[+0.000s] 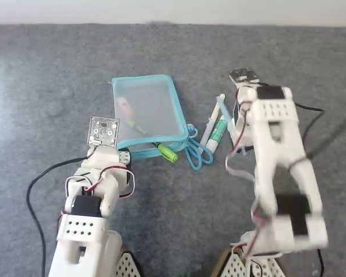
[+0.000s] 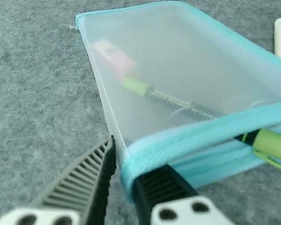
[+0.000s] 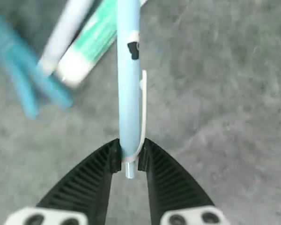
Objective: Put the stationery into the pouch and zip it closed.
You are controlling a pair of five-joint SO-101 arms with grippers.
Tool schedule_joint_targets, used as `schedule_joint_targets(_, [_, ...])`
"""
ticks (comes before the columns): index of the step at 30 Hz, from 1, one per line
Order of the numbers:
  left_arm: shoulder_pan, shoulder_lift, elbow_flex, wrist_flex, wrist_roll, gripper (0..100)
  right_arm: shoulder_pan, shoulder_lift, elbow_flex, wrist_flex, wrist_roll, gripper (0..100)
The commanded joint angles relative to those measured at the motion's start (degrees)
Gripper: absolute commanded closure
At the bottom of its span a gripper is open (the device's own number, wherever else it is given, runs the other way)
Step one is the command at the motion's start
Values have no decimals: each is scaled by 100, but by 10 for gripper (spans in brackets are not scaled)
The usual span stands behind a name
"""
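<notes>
From above, the pouch (image 1: 147, 112) is seen on a grey mat (image 1: 57, 69). A green pen (image 1: 166, 153) is poked out of the pouch's open side. A white pen (image 1: 208, 134) and a green tube (image 1: 219, 131) are laid just beside the pouch.

In the left wrist view, the pouch's corner is pinched by the left gripper (image 2: 124, 180).

In the right wrist view, a blue pen (image 3: 129, 70) is pinched by the right gripper (image 3: 129, 154), near the pouch's blue strap (image 3: 28, 84).

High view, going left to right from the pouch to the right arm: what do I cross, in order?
pouch → green pen poking from its mouth → blue strap loop → glue stick → right arm. White pen and light-blue pen overlap the glue stick; skipped.
</notes>
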Motion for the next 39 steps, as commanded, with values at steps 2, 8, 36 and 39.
schedule_joint_targets(2, [44, 26, -48, -167, -35, 988, -769, -2721, 651, 743, 791, 991])
schedule_joint_targets(8, [26, 26, -40, -167, -35, 988, -2615, -4382, 1090, 1692, 1231, 991])
schedule_joint_targets(36, [53, 26, -40, -149, -35, 988, -2712, -1244, -571, 374, -255, 991])
schedule_joint_targets(39, [62, 26, -40, -149, -35, 988, -2993, -681, -1187, 101, -484, 991])
